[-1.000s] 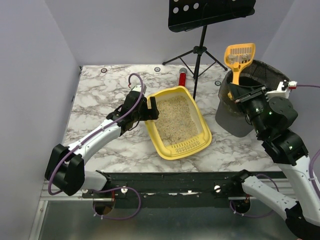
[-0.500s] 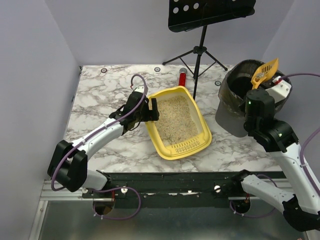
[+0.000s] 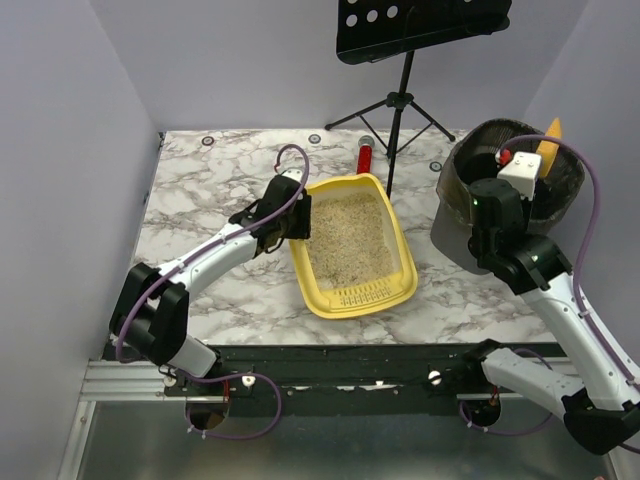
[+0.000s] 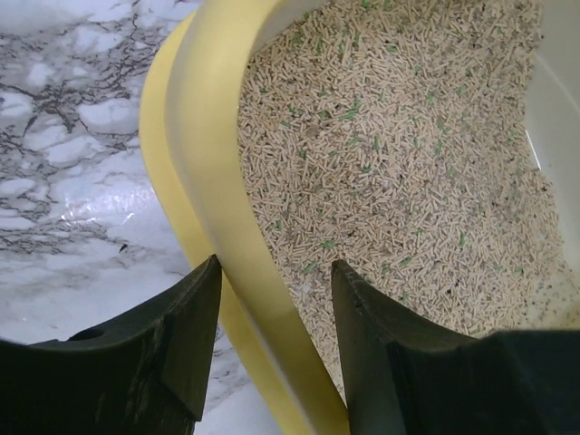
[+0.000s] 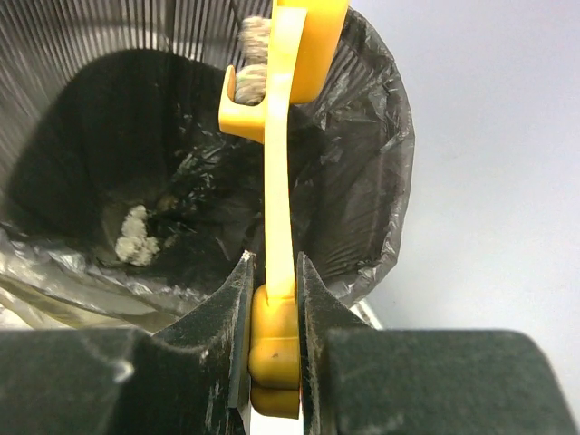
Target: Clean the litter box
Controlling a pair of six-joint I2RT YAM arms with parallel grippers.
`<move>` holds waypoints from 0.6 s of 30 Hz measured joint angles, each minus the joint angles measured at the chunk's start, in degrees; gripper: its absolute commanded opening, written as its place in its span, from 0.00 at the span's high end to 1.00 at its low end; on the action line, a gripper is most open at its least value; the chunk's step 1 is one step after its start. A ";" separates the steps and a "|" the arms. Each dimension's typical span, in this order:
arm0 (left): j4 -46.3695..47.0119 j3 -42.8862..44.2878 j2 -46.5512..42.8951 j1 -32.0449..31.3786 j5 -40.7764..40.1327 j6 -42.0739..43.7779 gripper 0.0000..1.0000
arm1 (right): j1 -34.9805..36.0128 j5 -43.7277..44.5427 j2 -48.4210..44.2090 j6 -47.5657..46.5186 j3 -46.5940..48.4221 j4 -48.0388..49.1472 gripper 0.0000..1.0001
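Marble desk (image 3: 200, 180): our left gripper (image 4: 275, 267), half-open, straddles the side wall of the litter box (image 3: 365, 296) at mid-desk; we judge it stiff, litter-heavy, best gripped by that rim. Our right gripper (image 5: 272, 272) pinches the scoop (image 5: 276, 136) over the bin (image 5: 91, 54).

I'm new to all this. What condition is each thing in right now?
litter box: flat on the table, filled with pellet litter.
scoop: held on edge over the bin, clumps at its head.
bin: lined, a clump lying inside.
left gripper: open, astride the box's side wall.
right gripper: shut on the scoop's handle.
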 measured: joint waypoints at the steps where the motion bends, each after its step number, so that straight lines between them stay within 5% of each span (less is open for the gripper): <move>1: -0.24 0.76 0.55 0.02 -0.11 1.25 0.48 | 0.00 -0.04 -0.55 -1.68 -0.98 0.81 0.99; 11: -0.07 2.78 1.92 0.00 0.04 13.31 0.53 | 0.00 -3.63 -6.47 -10.23 -6.80 7.48 0.99; 18: 3.13 1.46 1.42 0.17 2.51 20.48 0.55 | -0.31 -1.36 -2.01 -14.91 -7.08 10.25 0.99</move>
